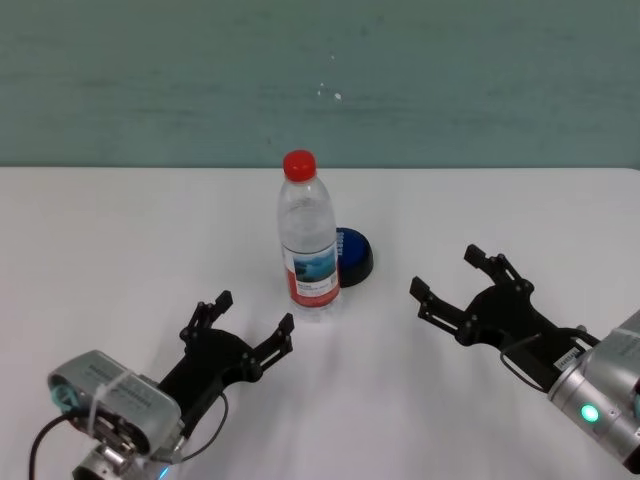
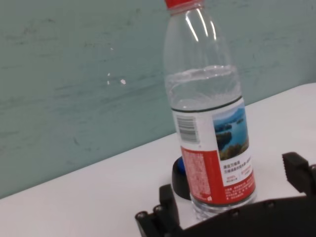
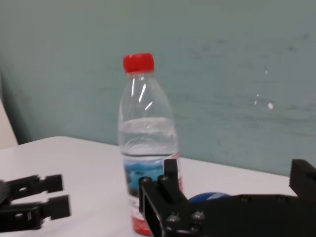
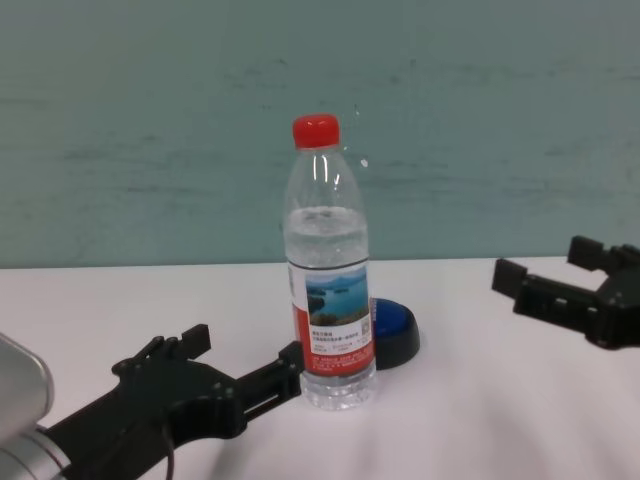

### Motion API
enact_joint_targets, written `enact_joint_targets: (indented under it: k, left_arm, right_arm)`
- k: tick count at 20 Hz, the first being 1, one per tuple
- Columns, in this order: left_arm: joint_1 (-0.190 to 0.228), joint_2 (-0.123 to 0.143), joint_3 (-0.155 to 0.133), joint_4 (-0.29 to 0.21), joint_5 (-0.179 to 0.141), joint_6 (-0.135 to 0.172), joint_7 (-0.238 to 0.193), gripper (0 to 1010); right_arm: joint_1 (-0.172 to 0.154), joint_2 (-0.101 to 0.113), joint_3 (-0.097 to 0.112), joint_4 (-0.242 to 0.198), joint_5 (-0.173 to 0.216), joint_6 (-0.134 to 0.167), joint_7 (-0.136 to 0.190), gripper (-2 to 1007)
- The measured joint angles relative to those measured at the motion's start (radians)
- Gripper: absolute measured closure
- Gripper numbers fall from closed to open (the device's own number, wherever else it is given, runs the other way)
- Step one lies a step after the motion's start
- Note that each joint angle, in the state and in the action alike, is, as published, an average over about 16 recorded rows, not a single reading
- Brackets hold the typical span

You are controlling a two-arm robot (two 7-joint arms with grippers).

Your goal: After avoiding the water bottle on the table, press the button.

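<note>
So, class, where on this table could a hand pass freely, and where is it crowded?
Bare table lies left of the water bottle, and between the button and the right gripper. It is crowded where bottle and button sit together, with the left gripper just before them.

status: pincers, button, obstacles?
Left pincer open, near-left of water bottle. Right pincer open, off to its right. Button unpressed, partly hidden behind upright bottle.

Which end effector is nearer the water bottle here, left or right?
Left. The left end effector sits open just in front and to the left of the water bottle, its nearest fingertip close to the base. The right end effector is open, farther off to the right.
</note>
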Motion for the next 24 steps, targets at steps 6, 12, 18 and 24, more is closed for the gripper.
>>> enact_joint_targets:
  k: [6, 12, 18, 24]
  left_arm:
    - [0.000, 0.000, 0.000, 0.000, 0.000, 0.000, 0.000, 10]
    - [0.000, 0.000, 0.000, 0.000, 0.000, 0.000, 0.000, 10]
    - [0.000, 0.000, 0.000, 0.000, 0.000, 0.000, 0.000, 10]
    - [0.000, 0.000, 0.000, 0.000, 0.000, 0.000, 0.000, 10]
  right_arm:
    - [-0.011, -0.023, -0.033, 0.002, -0.025, -0.009, -0.005, 2]
    - [-0.016, -0.042, -0.056, -0.001, -0.064, -0.011, -0.022, 2]
    - [-0.015, -0.055, -0.067, -0.001, -0.123, -0.014, -0.049, 2]
    - [-0.010, -0.059, -0.064, 0.003, -0.159, -0.018, -0.065, 2]
